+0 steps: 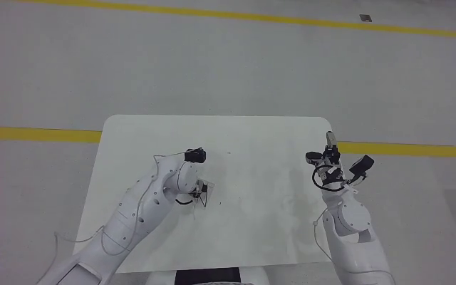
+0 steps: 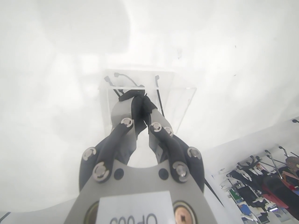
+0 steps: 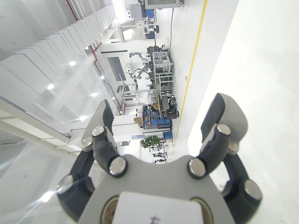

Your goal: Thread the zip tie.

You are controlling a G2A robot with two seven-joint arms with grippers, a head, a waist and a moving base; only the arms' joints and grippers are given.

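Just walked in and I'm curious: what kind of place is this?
Probably a robotics lab or factory hall: a yellow floor line, other robot arms beside framed workstations, and a white table standing on open floor.

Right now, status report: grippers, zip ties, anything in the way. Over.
Left gripper shut, tips inside clear plastic box among thin black zip ties; grasp unclear. Right gripper open, empty. Nothing blocking the box.
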